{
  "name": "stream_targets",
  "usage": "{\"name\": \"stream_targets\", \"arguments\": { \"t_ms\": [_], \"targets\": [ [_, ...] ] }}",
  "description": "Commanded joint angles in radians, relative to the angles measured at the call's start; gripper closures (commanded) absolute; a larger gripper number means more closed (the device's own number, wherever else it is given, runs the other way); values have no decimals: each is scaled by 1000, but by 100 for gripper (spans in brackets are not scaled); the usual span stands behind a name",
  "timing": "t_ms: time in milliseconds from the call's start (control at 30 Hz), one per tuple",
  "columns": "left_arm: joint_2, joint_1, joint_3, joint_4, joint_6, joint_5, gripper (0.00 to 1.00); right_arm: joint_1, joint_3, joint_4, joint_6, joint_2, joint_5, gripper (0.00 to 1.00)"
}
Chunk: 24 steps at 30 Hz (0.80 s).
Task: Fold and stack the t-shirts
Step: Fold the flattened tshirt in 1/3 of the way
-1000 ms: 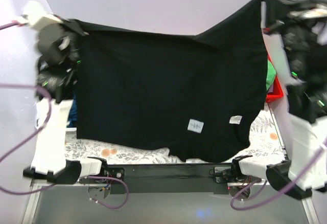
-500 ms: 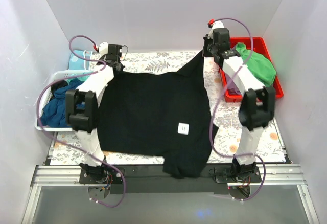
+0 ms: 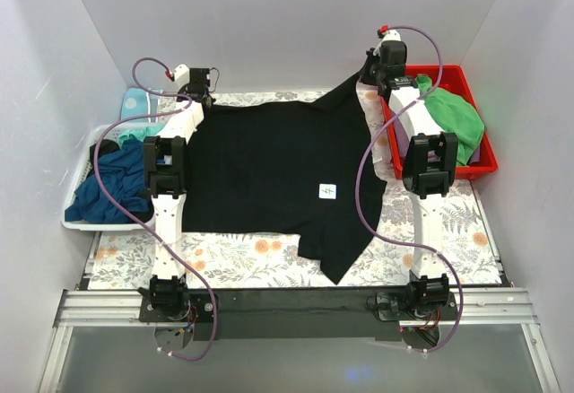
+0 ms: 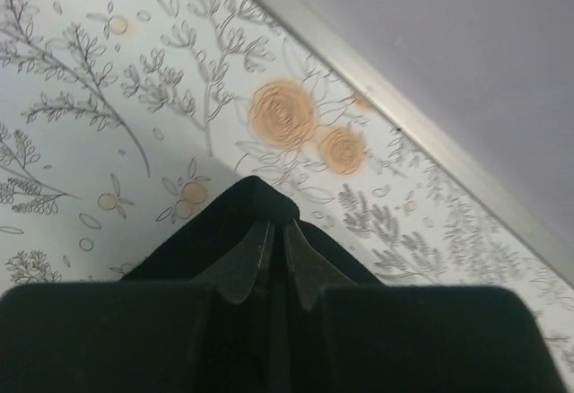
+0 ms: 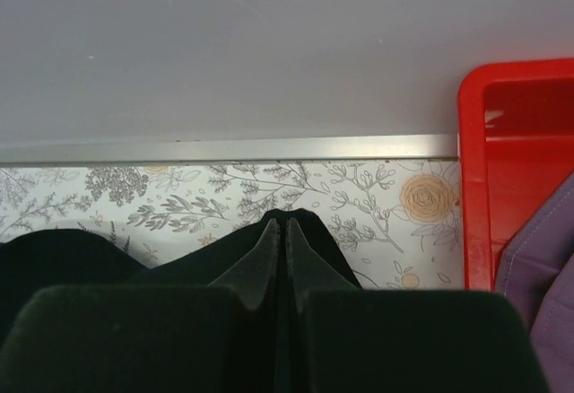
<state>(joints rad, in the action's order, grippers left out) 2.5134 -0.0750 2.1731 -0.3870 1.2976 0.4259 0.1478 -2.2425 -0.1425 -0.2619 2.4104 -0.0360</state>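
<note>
- Left gripper (image 4: 276,228): fingers pressed together, pinching a peak of black cloth, no gap visible.
- Right gripper (image 5: 279,224): same, tips closed on a black fold just short of the back wall (image 5: 269,43).
- Both pinches are on the far edge of the black t-shirt (image 3: 269,164), one at each far corner. The left corner sits low over the floral table cover (image 3: 224,263); the right corner looks lifted.
- The shirt is spread across mid-table, white label (image 3: 327,191) up. Its near-right part trails in a point towards the front edge, so it isn't square.
- Step, as I read it: laying the shirt flat, before any fold.
- Other shirts wait: a green shirt (image 3: 453,119) in the red bin (image 3: 480,170) and a blue shirt (image 3: 121,182) in the white tray (image 3: 76,222).
- Next: lower the right corner, keep tension even, release both, then sort out the trailing corner.
</note>
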Motion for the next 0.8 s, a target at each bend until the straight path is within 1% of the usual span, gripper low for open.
{"name": "stream_targets", "arguments": {
  "t_ms": [0,133,200,333,533,767],
  "targets": [
    [-83,20,44,22,-8,10,100,-4,47,72,-31,-86,-57,99],
    [-146,40,-28,31,17,-13,100,-5,142,64,-37,-141,-71,99],
    [-195,52,-94,46,35,-24,100,-4,191,63,-42,-189,-70,99],
    [-252,63,-171,46,48,-62,100,-4,291,61,-36,-272,-58,99],
    [-303,66,-257,45,42,-99,100,-4,425,58,-33,-416,-45,99],
    [-358,72,-363,23,46,-92,100,-4,647,57,-53,-543,-62,99]
  ]
}}
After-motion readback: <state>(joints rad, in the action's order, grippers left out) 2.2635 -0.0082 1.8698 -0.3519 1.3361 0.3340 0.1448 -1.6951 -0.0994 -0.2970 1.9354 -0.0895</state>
